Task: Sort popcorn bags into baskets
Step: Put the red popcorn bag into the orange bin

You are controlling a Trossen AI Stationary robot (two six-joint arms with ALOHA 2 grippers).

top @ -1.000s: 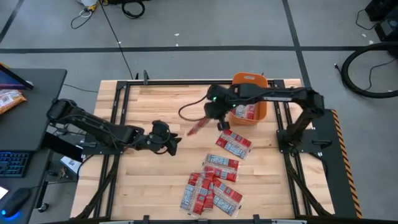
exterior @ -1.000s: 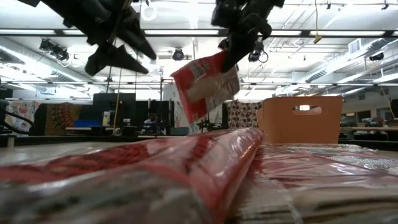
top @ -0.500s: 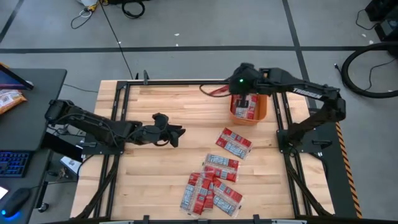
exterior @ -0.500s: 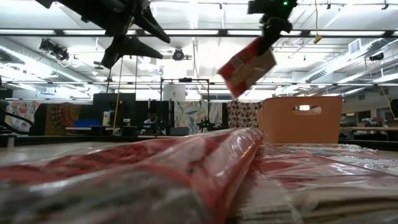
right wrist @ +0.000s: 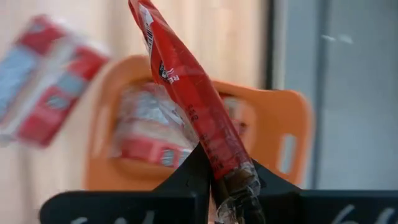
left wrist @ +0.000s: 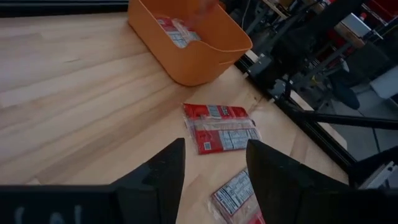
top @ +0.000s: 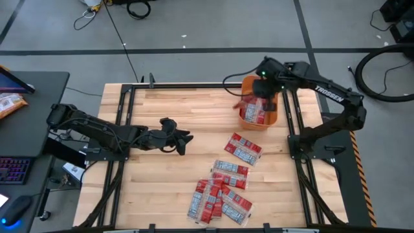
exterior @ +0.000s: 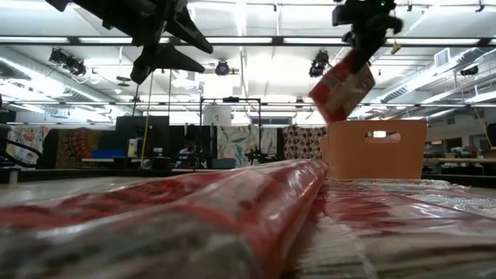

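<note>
Red, glossy flat popcorn packet (right wrist: 186,99) hangs edge-on, pinched at one end by the right gripper (top: 261,91) above the orange plastic basket (top: 274,114) near the bench's far right corner. Left gripper (top: 183,140) hovers mid-bench, fingers spread, empty. Basket contents look blurred.

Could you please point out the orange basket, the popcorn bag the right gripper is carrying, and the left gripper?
orange basket (exterior: 377,151): low view, front wall below the handle slot.
held popcorn bag (right wrist: 186,102): right wrist view, middle of its red edge.
left gripper (left wrist: 211,167): left wrist view, midway between its open fingertips.
</note>
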